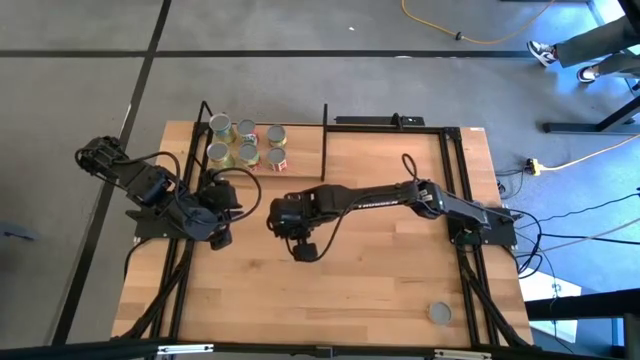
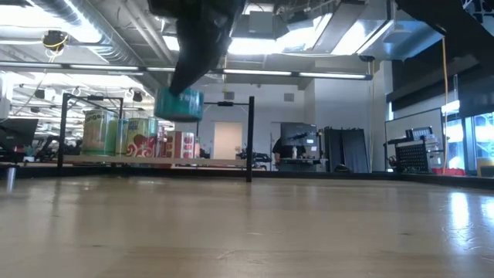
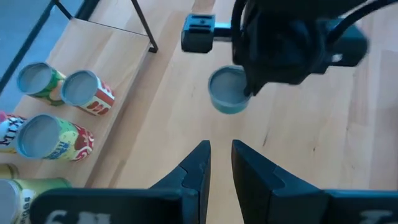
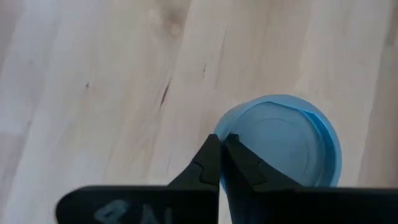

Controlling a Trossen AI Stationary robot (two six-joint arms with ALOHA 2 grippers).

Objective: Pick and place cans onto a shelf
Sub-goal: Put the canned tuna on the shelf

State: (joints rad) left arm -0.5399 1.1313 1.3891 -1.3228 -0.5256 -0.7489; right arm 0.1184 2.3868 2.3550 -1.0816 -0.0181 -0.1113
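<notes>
Pinched almost together, the right gripper's [image 4: 222, 163] jaws are clamping the rim of a blue can [image 4: 283, 142] and holding it up clear of the table [image 1: 380, 290], as the low view shows it hanging in the air [image 2: 179, 104]. It is hanging near the table's middle, just in front of the shelf [image 1: 300, 160]. From the left wrist view the same can [image 3: 227, 90] is dangling under the dark right arm. The left gripper [image 3: 217, 163] is waiting just beside it, toward the table's left side, its jaws standing a narrow gap apart and gripping nothing. Six cans [image 1: 246, 143] are already standing in two rows on the shelf's left end. One more can [image 1: 439, 313] is sitting alone near the table's front right corner, well apart from everything else.
</notes>
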